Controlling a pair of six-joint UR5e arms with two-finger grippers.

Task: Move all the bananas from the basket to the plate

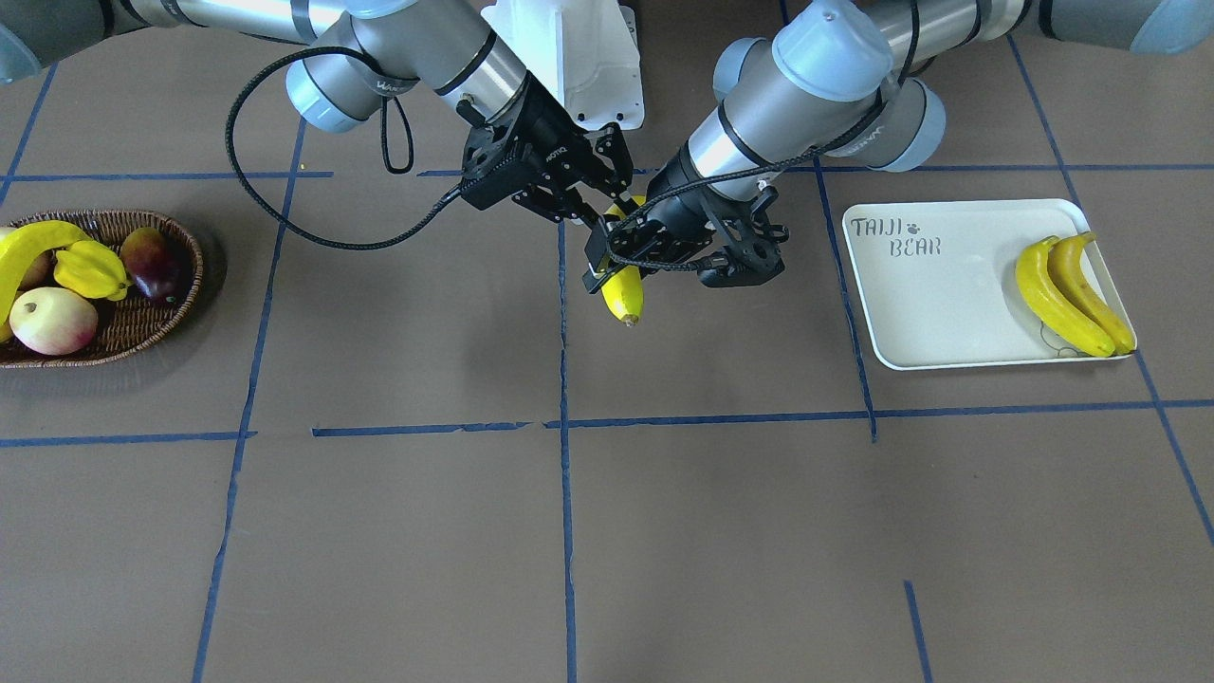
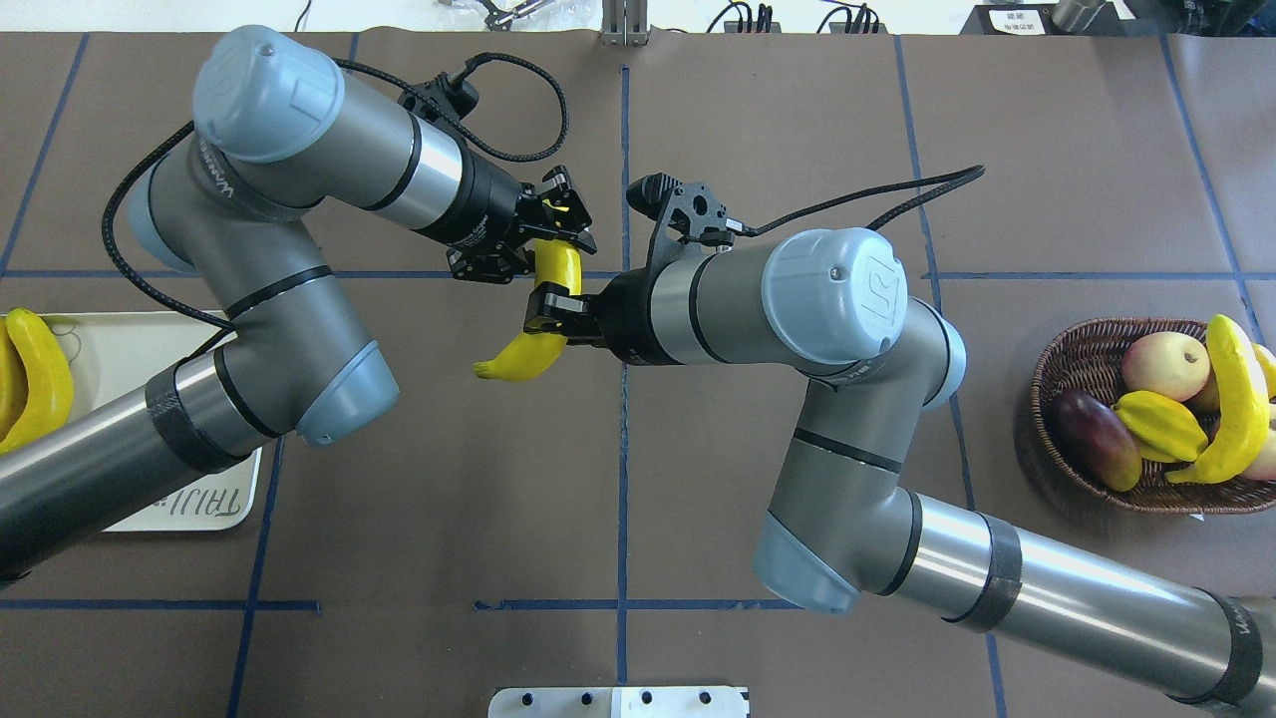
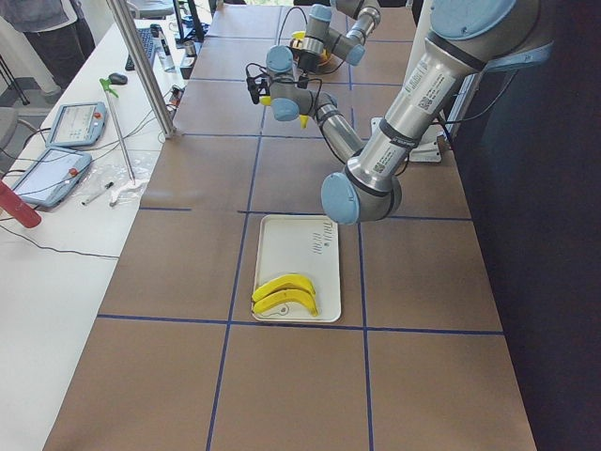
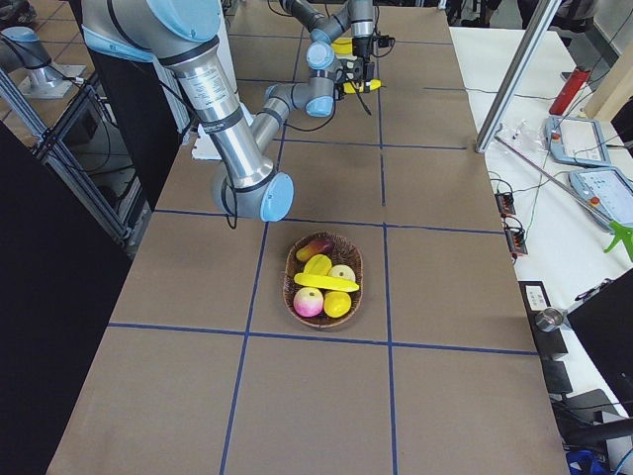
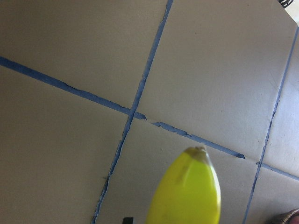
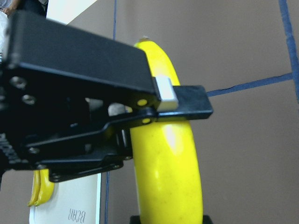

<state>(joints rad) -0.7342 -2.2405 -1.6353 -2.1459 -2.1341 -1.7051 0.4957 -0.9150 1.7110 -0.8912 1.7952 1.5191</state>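
One banana (image 1: 623, 294) hangs in mid-air above the middle of the brown table (image 1: 427, 531), which is crossed by blue tape lines (image 1: 566, 531), as seen from the front. The left gripper (image 1: 607, 258), on this view's right, is closing its fingers on the banana, whose lower tip pokes out beneath them. The right gripper (image 1: 605, 211), on the view's left, reaches the banana's upper part. Far to the view's right lies the tray (image 1: 948, 304), printed TAIJI BEAR, with two bananas (image 1: 1067, 294) side by side at its outer end. Far to the view's left sits the basket (image 1: 180, 294), holding a fourth banana (image 1: 24, 251), a starfruit (image 1: 90, 270), a round pink fruit (image 1: 52, 321) and a dark red mango (image 1: 152, 264). From overhead, both grippers sit on the hanging banana just left of the centre tape line. The tray is half hidden under the left arm (image 2: 120, 449), and the basket is at the right edge with its banana lying across the other fruit. The two side views show the same meeting far down the table, too small to judge fingers. The left wrist camera sees only the banana's tip against table and tape. The right wrist camera shows a finger of the left gripper laid across the banana. At the bottom edge of that view, the right gripper's own fingertips hug the banana's sides, so the right gripper holds it while the left is still closing.
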